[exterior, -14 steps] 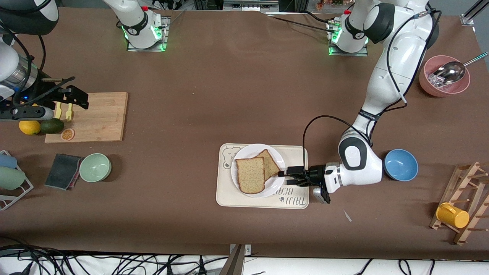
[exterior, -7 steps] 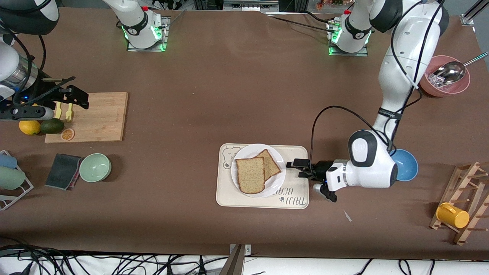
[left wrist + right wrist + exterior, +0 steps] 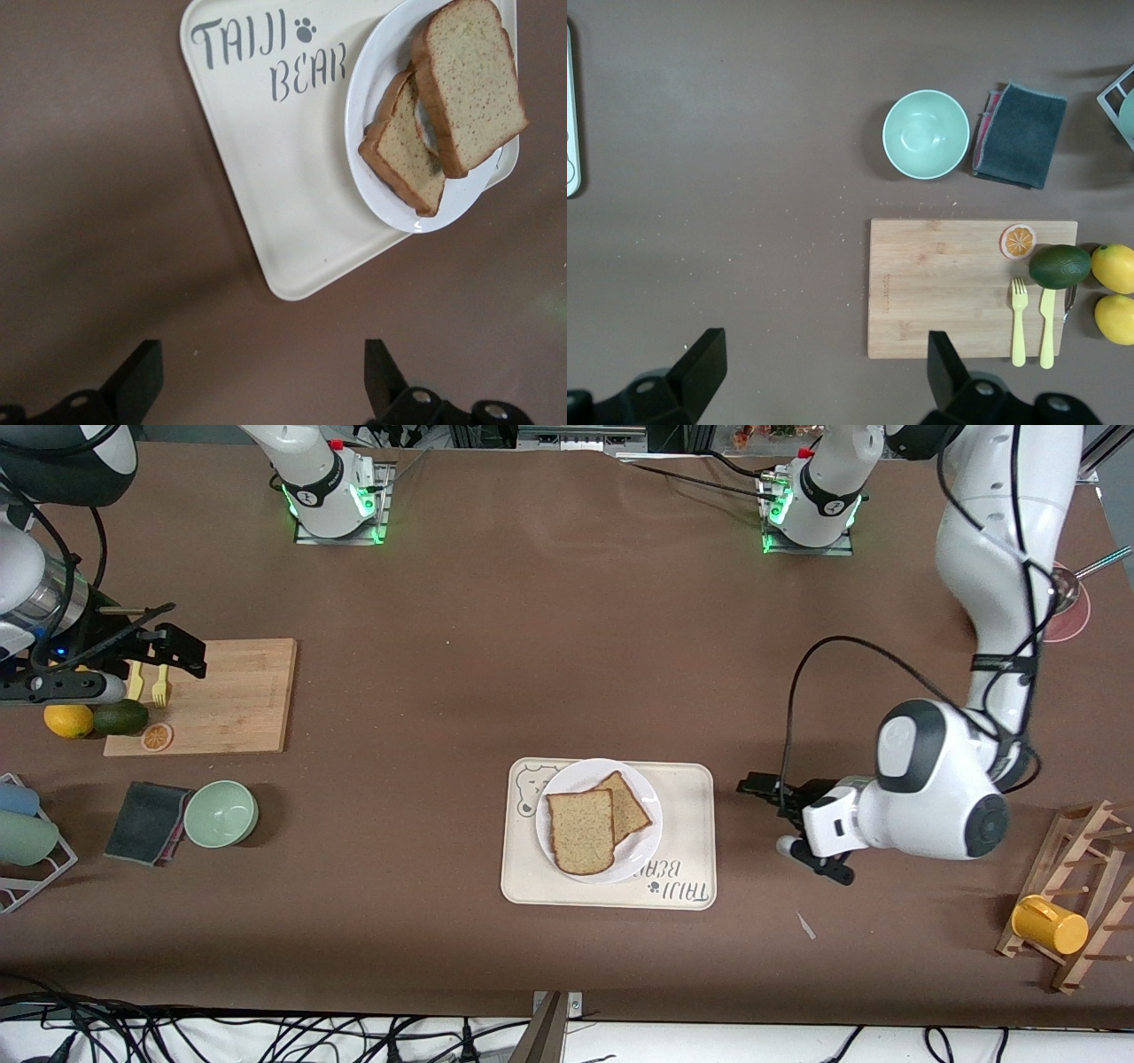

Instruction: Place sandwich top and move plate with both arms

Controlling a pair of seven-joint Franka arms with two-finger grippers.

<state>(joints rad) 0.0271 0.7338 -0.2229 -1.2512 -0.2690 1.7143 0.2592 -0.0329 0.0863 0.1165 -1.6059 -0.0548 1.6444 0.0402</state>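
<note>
**Both my grippers empty, bread on the plate**

Front view: my left gripper [image 3: 760, 790] hangs spread wide over bare table beside the tray [image 3: 687, 841]. The sandwich top [image 3: 581, 831] lies on the plate [image 3: 576, 775], overlapping a second slice [image 3: 631, 806]. My right gripper [image 3: 182, 651] waits, spread, over the cutting board [image 3: 239, 695].

Left wrist view: my fingers [image 3: 137, 381] stand apart, holding nothing; plate and tray lie ahead.

Right wrist view: fingers [image 3: 700, 363] apart over table; the green bowl [image 3: 927, 134] is beside the board.
</note>
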